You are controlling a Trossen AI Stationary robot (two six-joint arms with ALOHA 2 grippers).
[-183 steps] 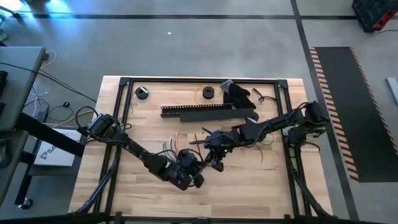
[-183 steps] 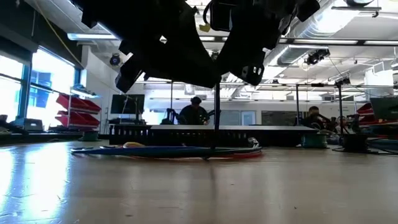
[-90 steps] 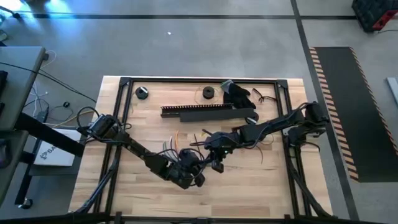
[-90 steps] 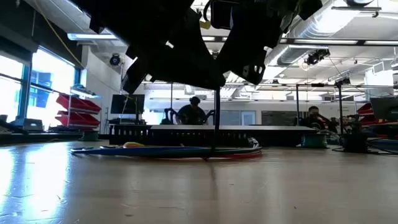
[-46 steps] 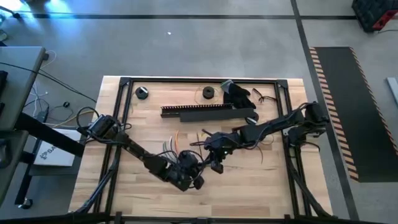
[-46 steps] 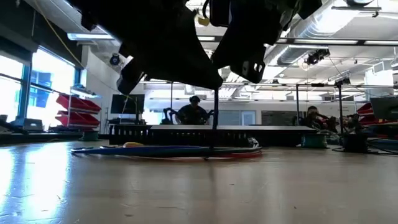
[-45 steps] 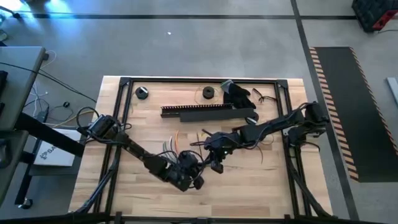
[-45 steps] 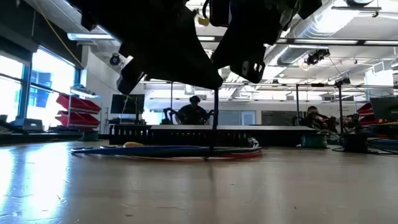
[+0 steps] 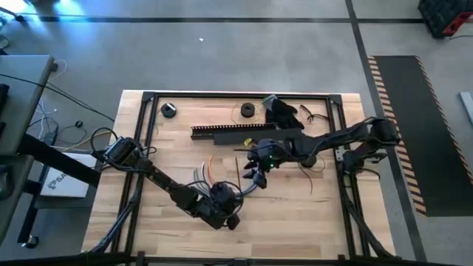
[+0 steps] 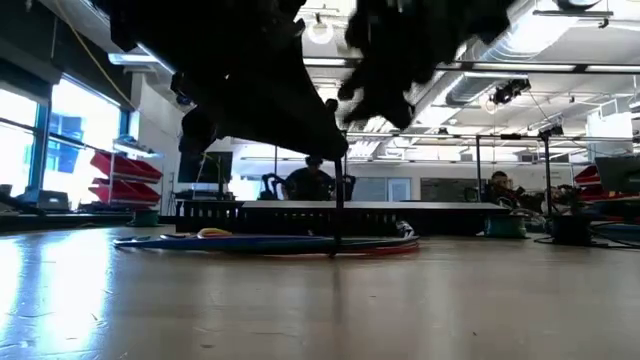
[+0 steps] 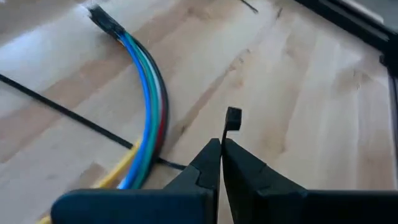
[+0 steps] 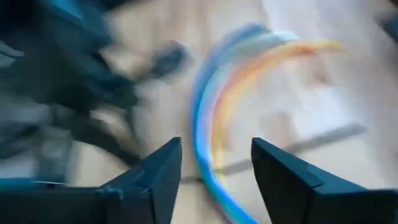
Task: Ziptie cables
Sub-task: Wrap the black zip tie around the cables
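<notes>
Coloured cables (image 11: 148, 112) lie beside pinched left gripper (image 11: 221, 155).

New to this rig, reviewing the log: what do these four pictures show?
Two dark robot arms work at a wooden table. One camera looks straight down, one sits at table height, and one rides on each wrist. On the table lie coloured cables and, farther back, a long black slotted duct. The left gripper is shut on a thin black ziptie. The right gripper is above the cables, open and empty.
</notes>
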